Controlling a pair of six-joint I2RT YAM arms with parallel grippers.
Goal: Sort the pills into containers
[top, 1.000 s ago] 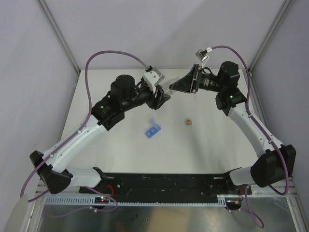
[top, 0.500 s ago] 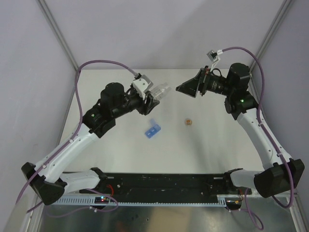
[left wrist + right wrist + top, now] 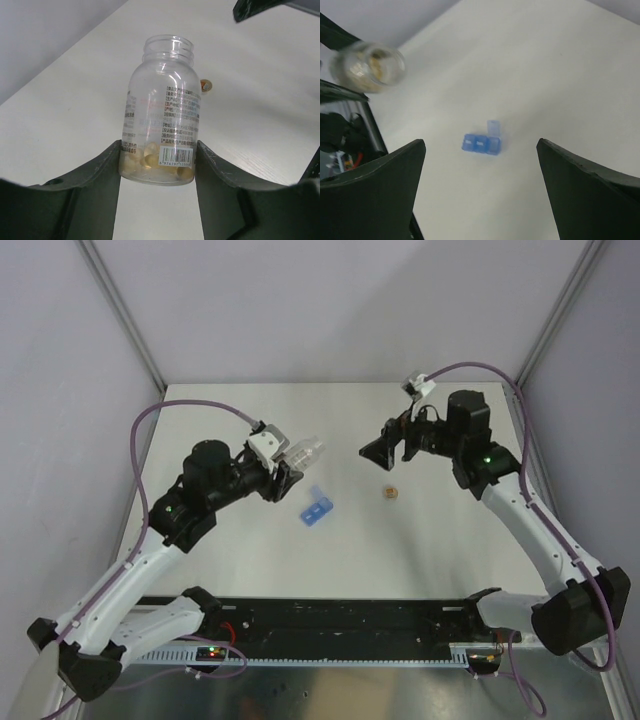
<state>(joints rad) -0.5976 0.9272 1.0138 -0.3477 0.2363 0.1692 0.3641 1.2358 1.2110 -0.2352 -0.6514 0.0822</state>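
In front of the right gripper (image 3: pixel 374 451) the bottle (image 3: pixel 307 451) is off to one side; below, open table (image 3: pixel 440 560) surrounds the containers (image 3: pixel 317 508).

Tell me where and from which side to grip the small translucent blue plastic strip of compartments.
Probably from above, across its two long sides, at the closed end. The translucent blue plastic strip lies flat on the white table, so only a top approach fits; one end lid stands open.
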